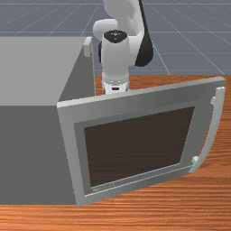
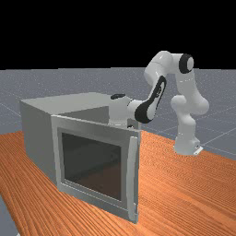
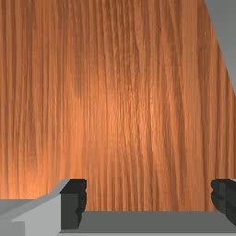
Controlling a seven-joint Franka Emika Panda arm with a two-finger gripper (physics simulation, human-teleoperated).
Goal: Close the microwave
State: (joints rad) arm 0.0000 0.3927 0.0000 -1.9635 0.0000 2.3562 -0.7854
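Front view | wood table (image 1: 180, 205) under open door (image 1: 140, 146) | floor (image 1: 194, 40) perhaps tiled | tool (image 1: 115, 87) spread

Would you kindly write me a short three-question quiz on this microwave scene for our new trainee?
1. True or false: the door of the microwave stands open.
2. Multiple choice: near which edge of the door is the handle?
a) the edge at the front view's left
b) the edge at the front view's right
c) the bottom edge
3. Fill in the missing word, "together" or "apart": in the wrist view, the two fingers of the hand stand ____.

Key: 1. true; 2. b; 3. apart
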